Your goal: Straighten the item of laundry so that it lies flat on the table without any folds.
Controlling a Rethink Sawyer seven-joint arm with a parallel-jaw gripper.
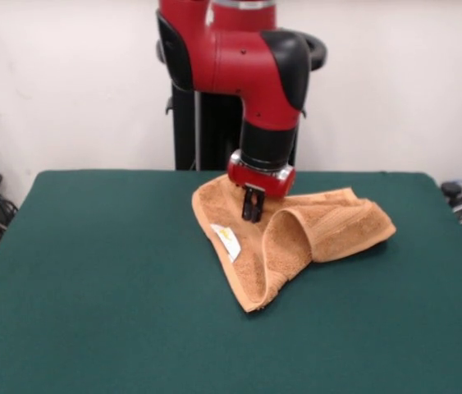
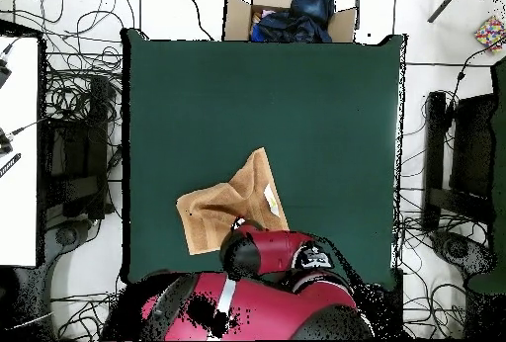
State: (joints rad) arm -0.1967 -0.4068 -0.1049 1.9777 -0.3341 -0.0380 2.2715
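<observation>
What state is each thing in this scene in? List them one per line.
Towel: crumpled, folded over itself, one fold standing up, white tag showing.
Gripper: down on the towel's far part; shut.
Table: bears the towel near the robot's side.
Cardboard box: open, dark cloth inside.

Red arm [image 1: 247,57] bent downward near the surface's far edge, wrist vertical, gripper [image 1: 252,215] hanging with fingers close together.
</observation>
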